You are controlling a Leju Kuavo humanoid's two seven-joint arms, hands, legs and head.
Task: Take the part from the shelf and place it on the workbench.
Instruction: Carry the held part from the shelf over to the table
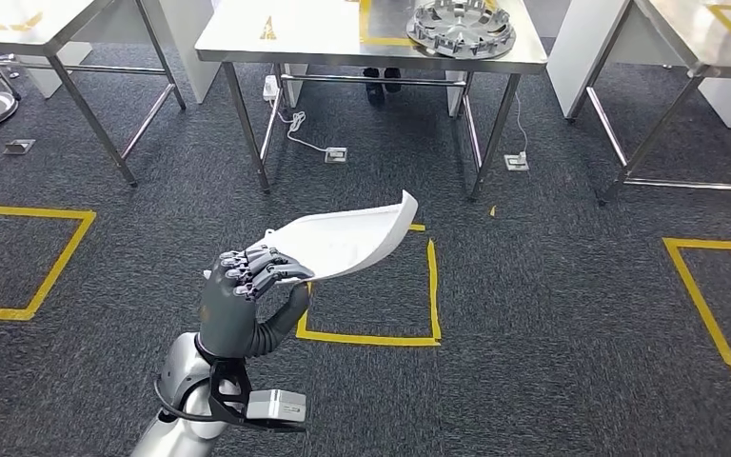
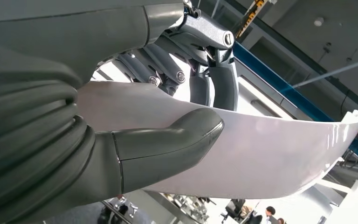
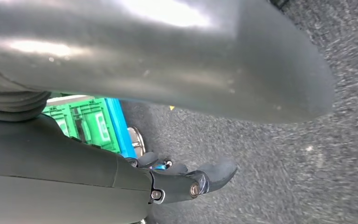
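In the head view, the left hand [image 1: 246,300] is raised in front of the robot over dark grey carpet [image 1: 552,314]. Its fingers are clamped on the near end of a white curved panel [image 1: 347,243], dark fingers folded over the top edge and the thumb under it. The panel reaches away from the hand, up and to the right, its far tip turned upward, above a square of yellow floor tape [image 1: 432,295]. Well beyond it stands a steel workbench [image 1: 276,38] with a round silver slotted part [image 1: 462,26] lying on its top. More steel tables stand to either side.

In the left wrist view, the thick grey thumb [image 2: 177,140] presses flat on one face of the white panel [image 2: 270,149], and the darker fingers [image 2: 214,79] close over the opposite edge, so the part is pinched between them. The panel runs out from the hand to a small upturned tip.

In the right wrist view, the right hand [image 3: 186,179] hangs above the carpet with its dark fingers loosely extended and nothing in them. A green crate [image 3: 86,123] with a blue edge sits beyond.
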